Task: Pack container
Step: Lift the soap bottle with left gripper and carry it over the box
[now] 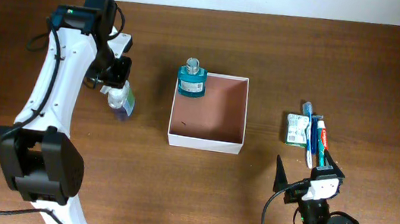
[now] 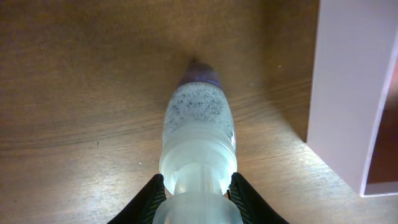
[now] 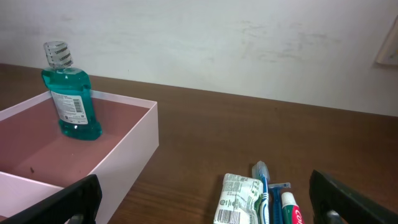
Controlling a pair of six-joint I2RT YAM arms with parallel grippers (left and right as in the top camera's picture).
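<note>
The container [image 1: 214,118] is a shallow square box with white walls and a reddish-brown inside, standing mid-table. A teal bottle [image 1: 191,80] stands upright in its far left corner [image 3: 69,93]. Left of the box, a clear bottle [image 1: 121,102] with a purple cap is held upright. My left gripper [image 1: 116,89] is shut on its neck end [image 2: 199,124], both pads touching it. The container's white wall [image 2: 345,93] shows to the right. My right gripper [image 1: 304,171] stands wide open at the front right, holding nothing.
Right of the container lies a cluster of toiletries: a green-and-white packet [image 3: 239,199], a blue toothbrush [image 3: 261,180], a blue razor and a toothpaste tube [image 3: 289,208], seen from overhead around the packet [image 1: 297,129]. They lie just ahead of the right gripper.
</note>
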